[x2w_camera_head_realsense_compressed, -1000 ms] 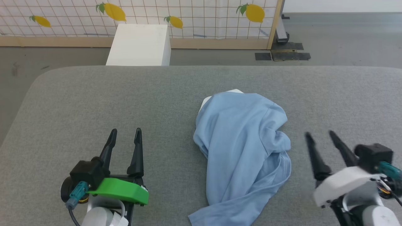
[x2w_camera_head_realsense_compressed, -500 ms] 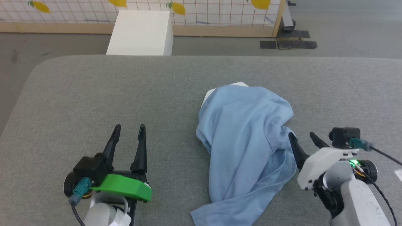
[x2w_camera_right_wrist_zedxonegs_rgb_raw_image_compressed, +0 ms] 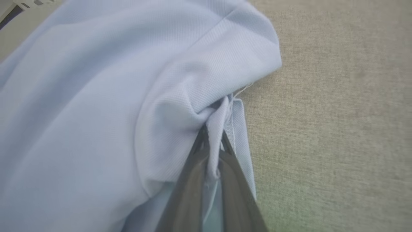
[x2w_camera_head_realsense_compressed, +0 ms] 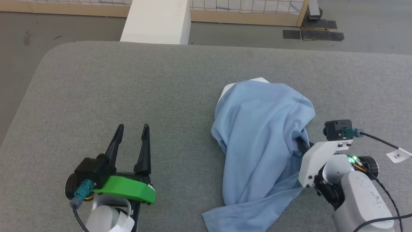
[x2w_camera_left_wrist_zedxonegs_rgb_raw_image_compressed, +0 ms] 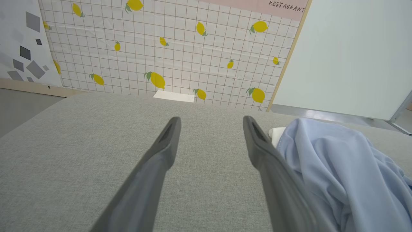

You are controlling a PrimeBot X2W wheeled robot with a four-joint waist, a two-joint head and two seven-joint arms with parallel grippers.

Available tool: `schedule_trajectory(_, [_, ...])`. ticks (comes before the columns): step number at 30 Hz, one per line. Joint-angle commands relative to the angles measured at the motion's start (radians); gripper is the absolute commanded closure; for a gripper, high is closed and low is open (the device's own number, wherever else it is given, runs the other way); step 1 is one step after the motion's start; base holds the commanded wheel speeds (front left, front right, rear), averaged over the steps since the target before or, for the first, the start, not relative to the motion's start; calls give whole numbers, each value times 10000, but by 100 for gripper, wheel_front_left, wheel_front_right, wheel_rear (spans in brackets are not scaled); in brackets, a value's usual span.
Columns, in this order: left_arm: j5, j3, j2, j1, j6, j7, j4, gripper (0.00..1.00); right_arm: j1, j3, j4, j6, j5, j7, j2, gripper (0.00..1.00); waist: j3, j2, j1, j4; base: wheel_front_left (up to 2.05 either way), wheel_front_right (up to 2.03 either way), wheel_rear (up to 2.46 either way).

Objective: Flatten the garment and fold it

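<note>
On the right half of the grey fabric-covered surface (x2w_camera_head_realsense_compressed: pixel 128 83), the light blue soft polo shirt (x2w_camera_head_realsense_compressed: pixel 257 138) lies crumpled in a loose heap. A bit of its white collar (x2w_camera_head_realsense_compressed: pixel 228 88) peeks out at the far edge. The right hand (x2w_camera_head_realsense_compressed: pixel 303 144) is at the heap's right side, its two dark fingers (x2w_camera_right_wrist_zedxonegs_rgb_raw_image_compressed: pixel 190 187) pinched together on a gathered fold of the blue cloth, just beside a stitched hem (x2w_camera_right_wrist_zedxonegs_rgb_raw_image_compressed: pixel 239 138). The left hand (x2w_camera_head_realsense_compressed: pixel 133 127) hangs over bare surface well to the left of the shirt, its fingers spread apart and holding nothing. Beyond the surface's far edge a white box (x2w_camera_head_realsense_compressed: pixel 157 21) stands on the grey floor (x2w_camera_head_realsense_compressed: pixel 64 25).
</note>
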Motion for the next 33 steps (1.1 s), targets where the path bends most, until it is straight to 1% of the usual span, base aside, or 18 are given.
schedule_trajectory(1, [-17, 43, -29, -133, 22, -36, -13, 0, -46, -48, -116, -15, -55, -163, -1, 100, -72, 0, 0, -56, 0, 0, 0])
schedule_trajectory(5, [8, 95, -29, -100, 27, -36, 15, 0, 148, -476, -405, -15, -104, -468, -1, 100, -221, 0, 0, -203, 0, 0, 0])
schedule_trajectory(7, [24, 102, -29, -80, 22, -36, 24, 0, 283, -952, -606, -15, -224, -599, -1, 100, -294, 0, 0, -271, 0, 0, 0])
schedule_trajectory(11, [48, 60, -30, -7, 16, -36, 32, 0, 659, -2267, -1208, -15, -751, -718, -1, 100, -426, 0, 0, -378, 0, 0, 0])
schedule_trajectory(13, [48, 47, -30, 25, 12, -36, 56, 0, 860, -3117, -1644, -15, -1105, -757, -1, 100, -490, 0, 0, -403, 0, 0, 0])
schedule_trajectory(16, [50, 41, -30, 64, 4, -36, 105, 0, 1070, -4029, -2374, -15, -1587, -753, -1, 100, -585, 0, 0, -419, 0, 0, 0])
schedule_trajectory(18, [51, 33, -30, 87, -1, -36, 121, 0, 1130, -4318, -2893, -15, -1771, -711, -1, 100, -629, 0, 0, -420, 0, 0, 0])
schedule_trajectory(20, [53, 30, -30, 107, -8, -36, 135, 0, 1134, -4235, -3436, -15, -1895, -679, -1, 100, -671, 0, 0, -414, 0, 0, 0])
schedule_trajectory(22, [63, 32, -30, 128, -15, -36, 156, 0, 1124, -3728, -3990, -15, -1939, -601, -1, 100, -712, 0, 0, -406, 0, 0, 0])
schedule_trajectory(24, [68, 43, -30, 154, -21, -36, 174, 0, 1122, -2795, -4561, -15, -2010, -461, -1, 100, -748, 0, 0, -403, 0, 0, 0])
schedule_trajectory(26, [68, 44, -30, 168, -28, -36, 193, 0, 1044, -1588, -4996, -15, -1977, -294, -1, 100, -759, 0, 0, -391, 0, 0, 0])
schedule_trajectory(29, [54, 3, -30, 173, -36, -36, 209, 0, 796, 740, -5243, -15, -1887, 48, -1, 100, -763, 0, 0, -346, 0, 0, 0])
schedule_trajectory(33, [20, -96, -30, 108, -46, -36, 257, 0, 335, 3911, -4820, -15, -1455, 504, -1, 100, -718, 0, 0, -169, 0, 0, 0])
